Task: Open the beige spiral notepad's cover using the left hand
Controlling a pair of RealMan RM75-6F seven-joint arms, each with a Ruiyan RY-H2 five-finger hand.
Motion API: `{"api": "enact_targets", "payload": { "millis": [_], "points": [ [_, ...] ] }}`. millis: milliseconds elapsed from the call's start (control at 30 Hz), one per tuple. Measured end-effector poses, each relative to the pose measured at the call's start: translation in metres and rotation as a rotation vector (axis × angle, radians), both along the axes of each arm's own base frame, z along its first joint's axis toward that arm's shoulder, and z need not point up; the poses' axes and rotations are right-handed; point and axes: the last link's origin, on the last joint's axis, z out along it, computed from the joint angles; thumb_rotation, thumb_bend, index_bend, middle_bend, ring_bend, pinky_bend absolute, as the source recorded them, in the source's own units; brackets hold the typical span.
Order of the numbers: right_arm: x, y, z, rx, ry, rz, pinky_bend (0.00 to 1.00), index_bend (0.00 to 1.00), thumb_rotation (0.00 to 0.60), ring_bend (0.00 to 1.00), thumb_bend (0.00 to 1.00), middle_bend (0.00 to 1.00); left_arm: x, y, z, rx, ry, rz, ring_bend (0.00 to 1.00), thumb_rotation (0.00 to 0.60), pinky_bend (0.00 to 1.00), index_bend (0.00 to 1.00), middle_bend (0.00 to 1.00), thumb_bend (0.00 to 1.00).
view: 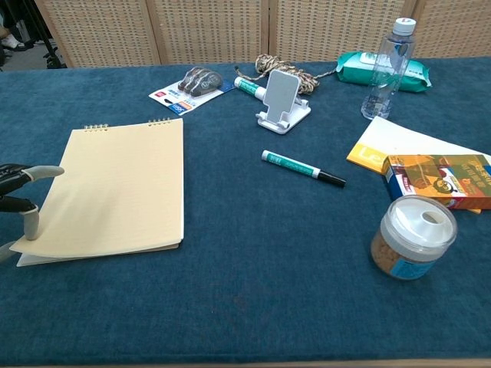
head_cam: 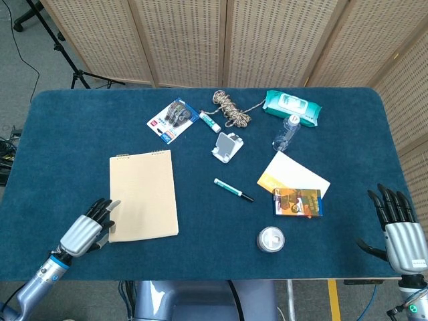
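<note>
The beige spiral notepad (head_cam: 142, 195) (view: 115, 188) lies flat on the blue table, left of centre, with its spiral at the far edge. My left hand (head_cam: 83, 233) (view: 19, 203) is at its near left corner. One of its fingers (view: 31, 222) curls over the cover's left edge while the thumb sits below it. That corner of the cover is raised slightly, and a white page shows underneath. My right hand (head_cam: 399, 231) is held well above the table's near right edge with its fingers spread, holding nothing; the chest view does not show it.
A green marker (head_cam: 233, 190) lies right of the notepad, with a white phone stand (head_cam: 227, 146) and a water bottle (head_cam: 286, 132) beyond it. A lidded jar (head_cam: 271, 239), an orange box (head_cam: 297, 202) and a booklet (head_cam: 294, 174) sit on the right. Rope (head_cam: 231, 108), wipes (head_cam: 291, 107) and a blister pack (head_cam: 172, 120) lie at the back.
</note>
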Motion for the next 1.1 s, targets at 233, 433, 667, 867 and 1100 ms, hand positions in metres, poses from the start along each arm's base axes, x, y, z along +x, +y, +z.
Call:
{"api": "enact_targets", "payload": {
  "millis": [233,433,667,867,1100],
  "points": [
    [0.0,0.0,0.0,0.001,-0.003,0.001,0.0,0.0,0.6,0.0,0.0,0.0,0.001,0.0,0.001,0.004,-0.018,0.003,0.0,0.6,0.0,0.71,0.0,0.44],
    [0.0,0.0,0.0,0.001,-0.005,0.002,0.0,0.0,0.6,0.0,0.0,0.0,0.001,-0.002,0.003,0.007,-0.025,-0.006,0.0,0.6,0.0,0.76,0.0,0.48],
    [0.0,0.0,0.001,0.002,-0.009,0.002,0.0,0.0,0.6,0.0,0.0,0.0,-0.003,-0.008,0.008,-0.008,-0.014,-0.006,0.0,0.6,0.0,0.78,0.0,0.5],
    [0.0,0.001,0.001,0.003,-0.01,0.002,0.0,0.0,0.6,0.0,0.0,0.0,0.0,-0.01,0.015,-0.007,-0.056,0.0,0.0,0.6,0.0,0.79,0.0,0.53],
    [0.0,0.0,0.001,0.0,-0.013,-0.001,0.0,0.0,0.6,0.0,0.0,0.0,0.012,-0.003,0.026,0.008,-0.133,-0.003,0.0,0.6,0.0,0.8,0.0,0.54]
  ]
}}
